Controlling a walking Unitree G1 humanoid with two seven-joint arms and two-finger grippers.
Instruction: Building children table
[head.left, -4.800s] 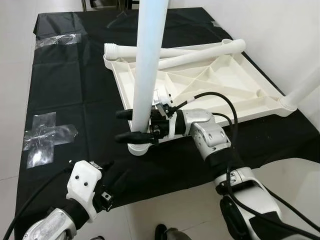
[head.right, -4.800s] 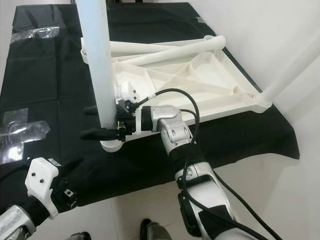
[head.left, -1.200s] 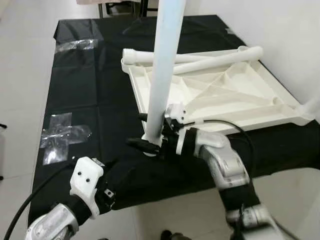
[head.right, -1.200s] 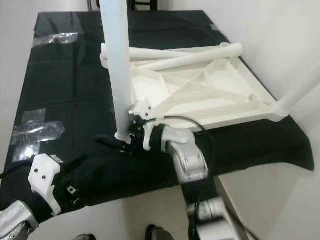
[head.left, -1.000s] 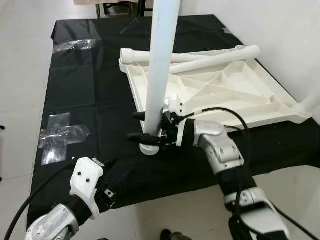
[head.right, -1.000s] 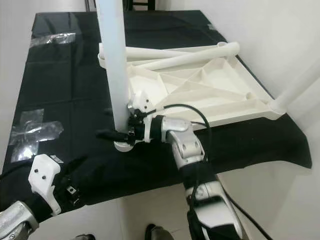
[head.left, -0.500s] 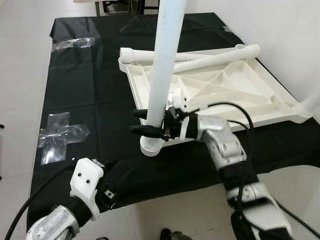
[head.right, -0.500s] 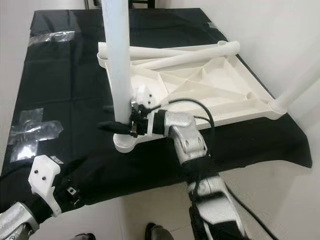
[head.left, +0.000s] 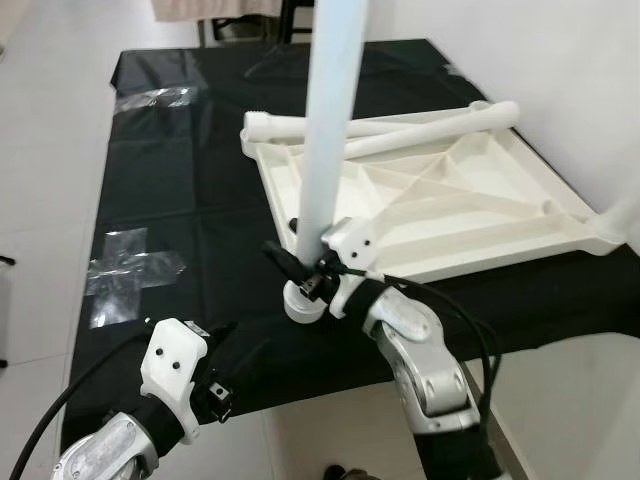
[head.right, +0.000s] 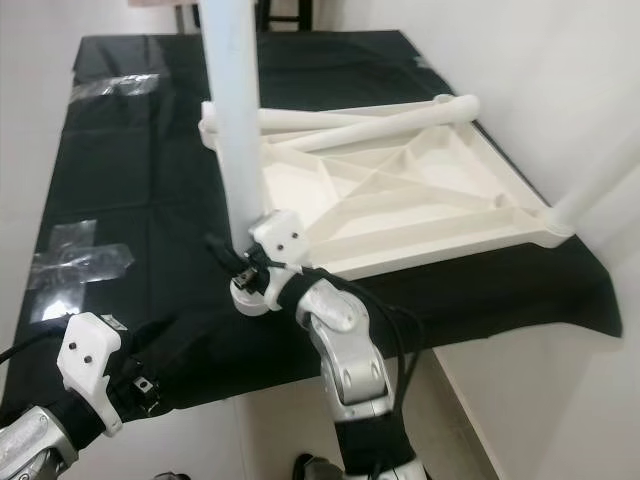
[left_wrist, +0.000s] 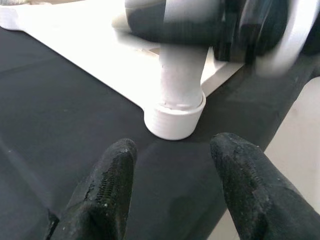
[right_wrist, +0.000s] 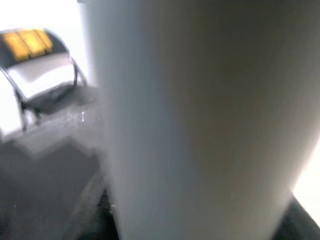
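Tape (head.left: 125, 273) lies in a clear, crumpled cross on the black cloth (head.left: 160, 190), well to the left of the upturned white tabletop (head.left: 440, 205); a second clear patch (head.left: 155, 97) sits farther back on the same side. Nearer the camera than the tabletop, at the cloth's front edge, the left gripper (head.left: 225, 375) hovers low with its white wrist block behind it. In the left wrist view its two black fingers (left_wrist: 107, 187) stand spread apart with nothing between them, aimed at the round socket at the tabletop's near corner.

The tabletop lies upside down on the cloth, its ribbed underside facing up, set at an angle to the cloth's edges. At its near left corner the corner socket (head.left: 303, 300) carries an upright white leg (head.left: 330, 110), which rises out of the top of the picture. The right gripper (head.left: 290, 265) is at the base of this leg, just above the socket, its black fingers reaching round the tube from the right; they appear closed around the leg, and the right wrist view is taken up by the pale tube pressed close before the camera. The right arm (head.left: 420, 360) comes up from below, bent at the elbow, with a black cable looping beside it.

Along the far edge of the tabletop two loose white legs (head.left: 400, 125) lie crossing each other. At the tabletop's right corner another leg (head.right: 600, 170) stands up and leans out of view by the white wall.
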